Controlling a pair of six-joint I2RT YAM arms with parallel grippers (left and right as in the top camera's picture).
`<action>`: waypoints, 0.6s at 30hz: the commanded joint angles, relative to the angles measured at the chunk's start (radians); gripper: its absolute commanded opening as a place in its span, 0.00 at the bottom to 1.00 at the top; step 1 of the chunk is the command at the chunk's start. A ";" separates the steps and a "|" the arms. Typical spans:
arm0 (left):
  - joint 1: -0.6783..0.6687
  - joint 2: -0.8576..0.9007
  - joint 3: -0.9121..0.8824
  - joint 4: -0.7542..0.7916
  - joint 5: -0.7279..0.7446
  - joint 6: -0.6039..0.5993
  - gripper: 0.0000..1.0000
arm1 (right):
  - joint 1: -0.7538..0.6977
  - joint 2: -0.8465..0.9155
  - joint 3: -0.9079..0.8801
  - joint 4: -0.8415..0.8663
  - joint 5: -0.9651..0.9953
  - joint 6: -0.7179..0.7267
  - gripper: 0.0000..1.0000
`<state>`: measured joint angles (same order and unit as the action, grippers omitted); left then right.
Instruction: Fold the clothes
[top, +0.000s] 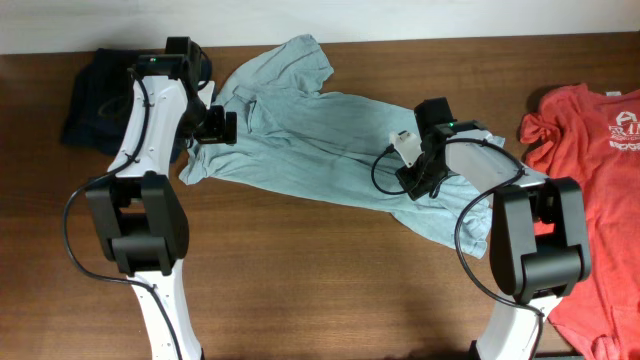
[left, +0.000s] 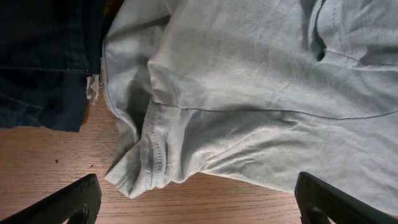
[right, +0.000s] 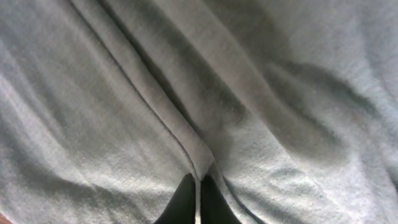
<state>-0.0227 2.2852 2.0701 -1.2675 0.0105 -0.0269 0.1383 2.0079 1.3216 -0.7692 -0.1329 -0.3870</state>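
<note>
The blue shirt lies crumpled across the middle of the table. It runs from a sleeve near the top edge, left of centre, down to a bunched end right of centre.

The right gripper sits on that lower right part of the shirt. In the right wrist view the blue shirt fills the frame. The right gripper is at the bottom centre with its 2 dark fingers pressed together. A raised fold of the cloth runs down the frame and ends pinched between them, so the pincer is clamped on the shirt.

The left gripper hangs at the shirt's left edge, in the upper left of the overhead frame. In the left wrist view the left gripper has its 2 fingertips in the bottom corners, wide apart and holding nothing. Above them is bare table and a rolled sleeve hem of the blue shirt.

A dark cloth lies at the upper left of the table, partly under the left arm. In the left wrist view this dark cloth is just beside the shirt's edge.

A red shirt with white print lies at the right edge of the overhead frame, near the blue shirt's right end. Whether the 2 touch cannot be told.
</note>
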 joint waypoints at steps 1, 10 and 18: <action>0.006 0.006 -0.009 0.002 -0.009 -0.010 0.99 | 0.006 0.008 0.009 -0.005 -0.012 -0.002 0.04; 0.006 0.006 -0.009 0.002 -0.009 -0.010 0.99 | 0.006 0.005 0.167 -0.132 0.035 -0.002 0.04; 0.006 0.006 -0.009 0.002 -0.009 -0.010 0.99 | 0.006 0.010 0.217 -0.140 0.040 -0.002 0.07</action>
<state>-0.0227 2.2852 2.0701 -1.2675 0.0105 -0.0269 0.1383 2.0094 1.5242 -0.9119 -0.1059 -0.3893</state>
